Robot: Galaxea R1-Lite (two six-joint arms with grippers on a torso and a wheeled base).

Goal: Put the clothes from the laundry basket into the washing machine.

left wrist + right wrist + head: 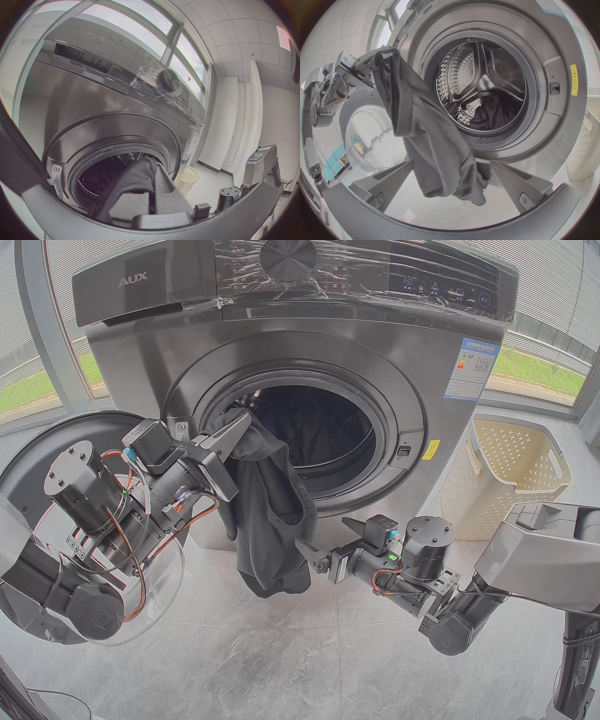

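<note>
Left gripper: black, wedge-shaped fingers pressed together on the upper fold of the dark garment, held at the left rim of the round opening of the washing machine. In the left wrist view the knit cloth is bunched between the two fingers. Dark garment: charcoal, soft, matt jersey with a ribbed band along one edge. It hangs in a long limp drape from the clamp down across the lower front of the machine, its bottom gathered into a loose lump above the floor. Right gripper: fingers spread wide, holding nothing, low in front of the machine, with the garment's hanging end between the two textured pads. Whether cloth touches a pad I cannot tell. Washing machine: brushed grey metal front-loader, with clear plastic film over the control panel and dial. Drum: polished perforated steel with raised ribs, and a heap of dark clothing lying at its bottom. Door: swung fully open to the left, a round dark frame with a clear domed window. Laundry basket: cream plastic with perforated walls and slot handles, standing on the floor just beside the machine's right side. Floor: pale grey, glossy, marble-pattern tiles.
</note>
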